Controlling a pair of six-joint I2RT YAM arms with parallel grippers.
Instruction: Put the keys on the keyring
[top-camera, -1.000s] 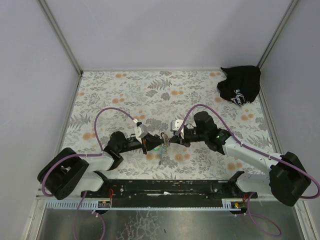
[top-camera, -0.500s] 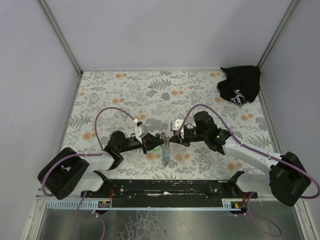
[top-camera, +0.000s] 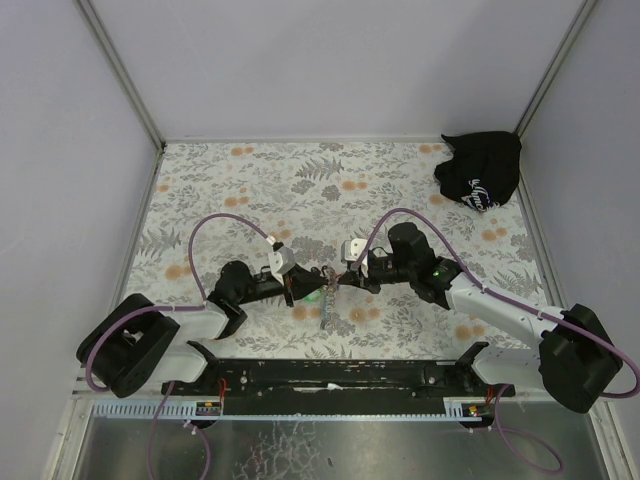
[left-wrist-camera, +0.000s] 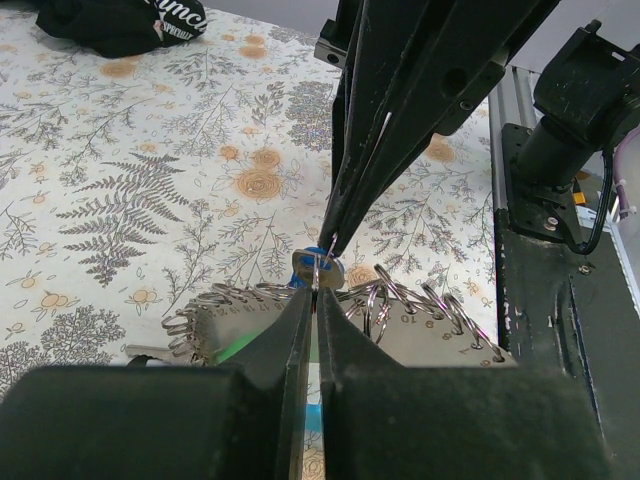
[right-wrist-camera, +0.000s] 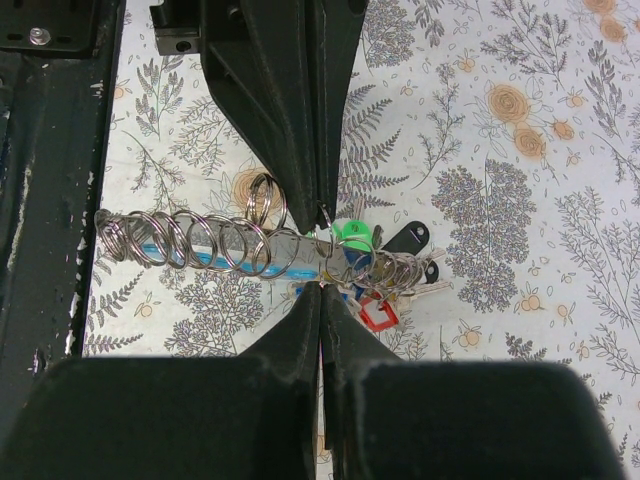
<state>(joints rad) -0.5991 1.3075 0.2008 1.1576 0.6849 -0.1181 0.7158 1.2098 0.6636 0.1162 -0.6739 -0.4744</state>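
The keyring (top-camera: 326, 298) hangs between my two grippers at mid-table. It is a grey metal strip (right-wrist-camera: 200, 245) carrying several split rings, with a light-blue strap under it and a green piece (right-wrist-camera: 352, 232). Keys with black (right-wrist-camera: 405, 238), blue (left-wrist-camera: 318, 262) and red (right-wrist-camera: 378, 315) heads cluster at one end. No yellow key shows. My left gripper (left-wrist-camera: 316, 292) is shut on a thin split ring of the bundle. My right gripper (right-wrist-camera: 322, 290) is shut on the same ring from the opposite side. Its fingertips (left-wrist-camera: 345, 200) come down from above in the left wrist view.
A black cloth bag with white print (top-camera: 480, 170) lies in the far right corner. The floral tablecloth (top-camera: 300, 190) covers the table. The black base rail (top-camera: 330, 375) runs along the near edge. Grey walls close in the left, back and right sides.
Both grippers have stayed almost in place, tip to tip. The hanging part of the bundle has swung slightly below them.
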